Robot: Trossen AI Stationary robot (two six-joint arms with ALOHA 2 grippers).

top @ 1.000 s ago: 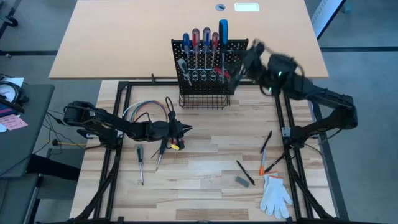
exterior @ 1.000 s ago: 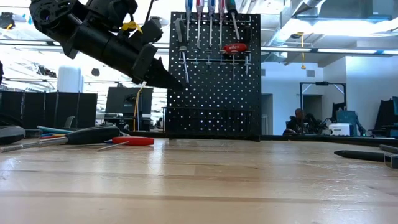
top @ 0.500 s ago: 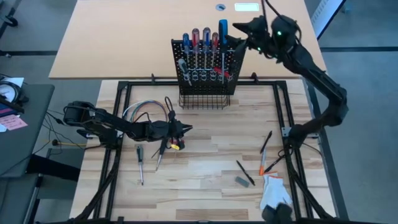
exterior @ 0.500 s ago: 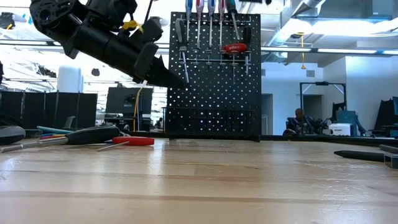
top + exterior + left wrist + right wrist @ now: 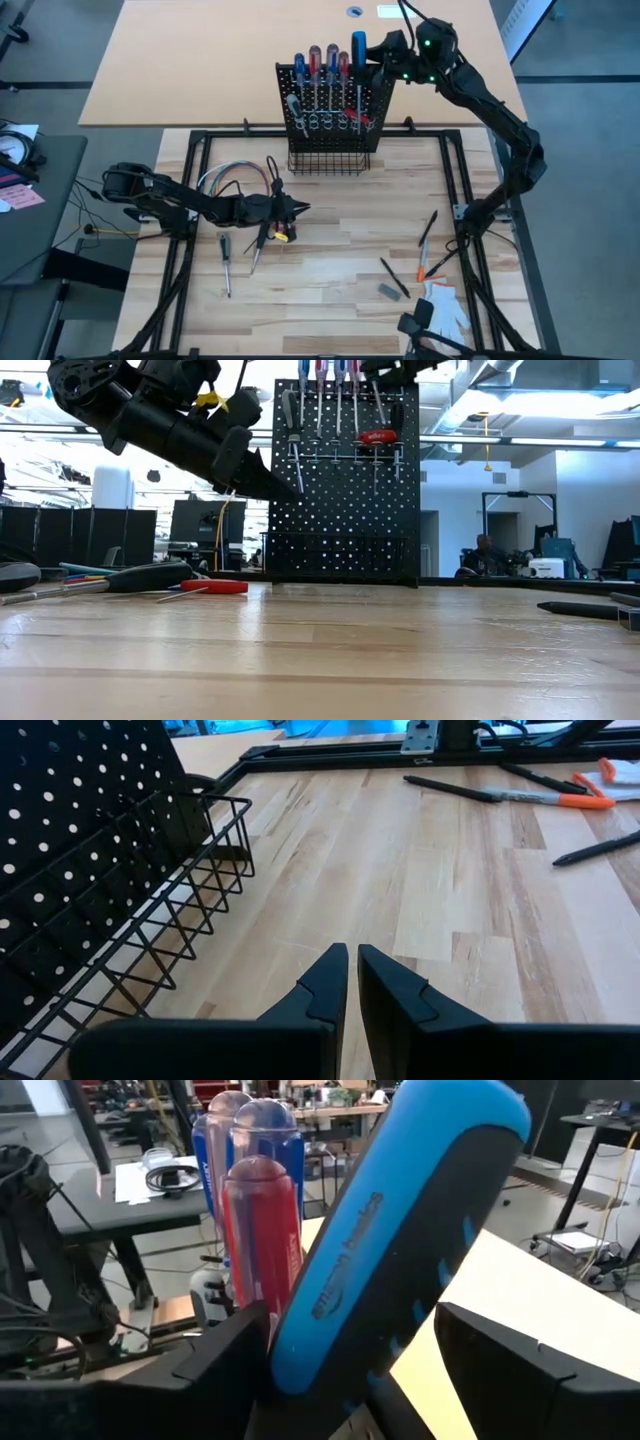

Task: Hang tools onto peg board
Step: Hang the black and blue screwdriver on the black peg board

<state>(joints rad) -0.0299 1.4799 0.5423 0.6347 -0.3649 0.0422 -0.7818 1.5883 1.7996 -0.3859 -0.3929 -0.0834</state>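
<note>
The black peg board (image 5: 335,100) stands upright at the table's far side, with a wire basket (image 5: 325,160) at its base. Several red and blue screwdrivers (image 5: 322,62) hang in its rings. The rightmost has a big blue-and-black handle (image 5: 400,1230). My right gripper (image 5: 383,58) is open at the board's top right, one finger on each side of that handle; I cannot tell whether either touches it. My left gripper (image 5: 297,208) is shut and empty, above the table left of centre. It points to the right.
Screwdrivers (image 5: 225,262) and a loop of coloured wires (image 5: 232,178) lie by the left arm. Pens and slim tools (image 5: 428,230), an orange-tipped one (image 5: 432,266), a grey block (image 5: 388,291) and a white glove (image 5: 443,312) lie at the near right. Bare wood lies in the middle.
My right gripper has moved from beside the board's right edge to its top. It has then gone left toward the blue-and-black handle, which now stands between its fingers. My left arm has kept still.
</note>
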